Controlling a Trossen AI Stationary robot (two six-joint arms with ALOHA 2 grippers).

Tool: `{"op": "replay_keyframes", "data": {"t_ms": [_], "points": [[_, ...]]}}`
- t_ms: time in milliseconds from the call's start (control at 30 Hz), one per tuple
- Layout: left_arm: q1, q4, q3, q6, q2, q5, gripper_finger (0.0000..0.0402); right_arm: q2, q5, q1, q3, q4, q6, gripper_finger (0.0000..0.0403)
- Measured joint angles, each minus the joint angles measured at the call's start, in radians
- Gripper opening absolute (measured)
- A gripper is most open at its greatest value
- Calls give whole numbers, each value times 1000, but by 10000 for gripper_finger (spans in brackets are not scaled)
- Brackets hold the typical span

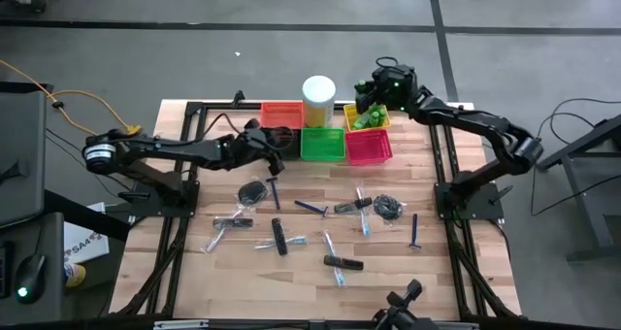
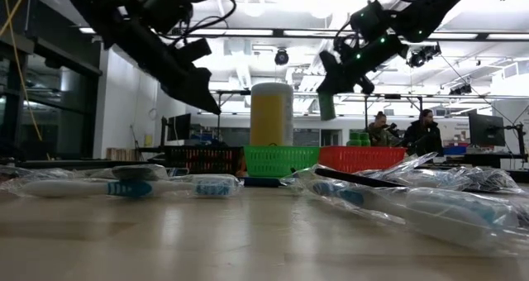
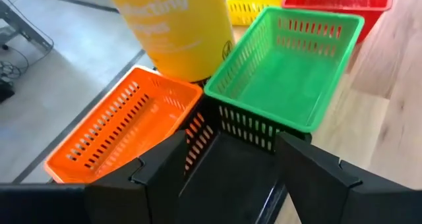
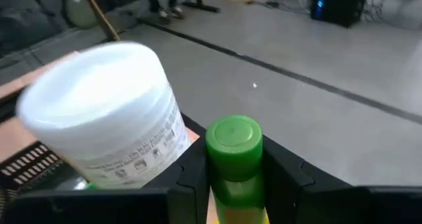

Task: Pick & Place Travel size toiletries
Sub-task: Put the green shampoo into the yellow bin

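One green-capped bottle is being pinched by the right pincer, hanging above the yellow basket; releasing is probably coming next.

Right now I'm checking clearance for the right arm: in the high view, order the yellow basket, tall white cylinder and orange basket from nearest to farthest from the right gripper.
From the right gripper:
1. Yellow basket, directly under the gripper at the table's back edge.
2. Tall white cylinder, beside it toward the left arm.
3. Orange basket, beyond the cylinder, by the left gripper.
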State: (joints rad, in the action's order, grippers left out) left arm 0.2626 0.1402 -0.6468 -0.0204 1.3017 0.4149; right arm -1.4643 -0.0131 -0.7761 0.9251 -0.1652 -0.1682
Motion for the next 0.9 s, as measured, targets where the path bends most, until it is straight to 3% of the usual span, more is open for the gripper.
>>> {"op": "replay_keyframes", "data": {"t_ms": [433,700,900], "points": [[48,33,40,-155,-82,5,229,-148,184,57,0,-4,-273,91],[157,23,40,-245,-84,-163,229,-236,203,57,0,-76,-320,91],[224,24,40,-297,-84,-280,229,-258,252,57,-1,-27,-389,163]]}}
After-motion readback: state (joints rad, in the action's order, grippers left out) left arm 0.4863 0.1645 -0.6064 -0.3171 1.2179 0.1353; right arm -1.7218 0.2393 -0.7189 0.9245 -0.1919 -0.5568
